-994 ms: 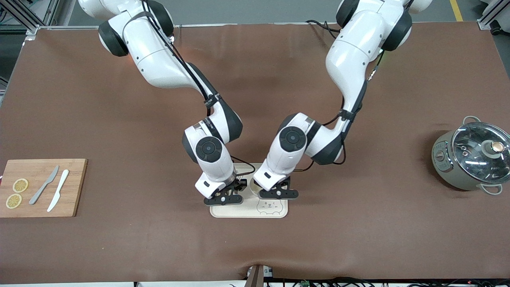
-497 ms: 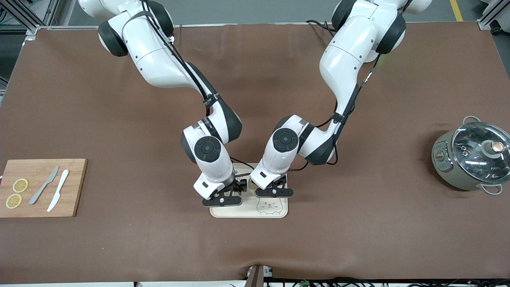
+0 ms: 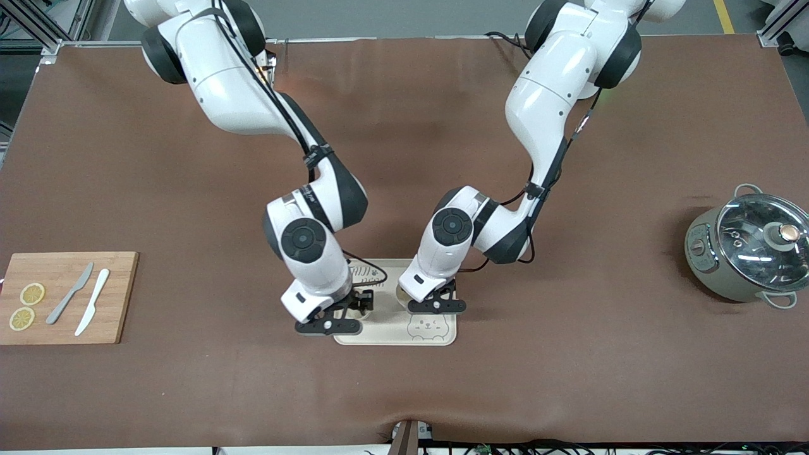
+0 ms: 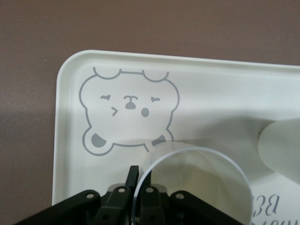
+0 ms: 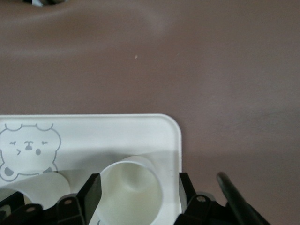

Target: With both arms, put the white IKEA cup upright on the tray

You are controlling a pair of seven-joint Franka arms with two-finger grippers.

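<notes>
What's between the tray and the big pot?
Nothing, just bare brown table between the tray and the pot. The front view shows it.

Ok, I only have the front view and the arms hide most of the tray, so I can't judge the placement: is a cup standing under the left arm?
Observer: Yes. The left wrist view shows a cup upright on the tray, beside the bear drawing.
Operator: Is the left end effector gripping it?
Observer: Yes, its fingers are pinched on the cup's rim, one on each side of the wall.
Operator: And the right arm?
Observer: The right end effector is open. Its fingers straddle a second cup, also upright, near a corner of the tray.
</notes>
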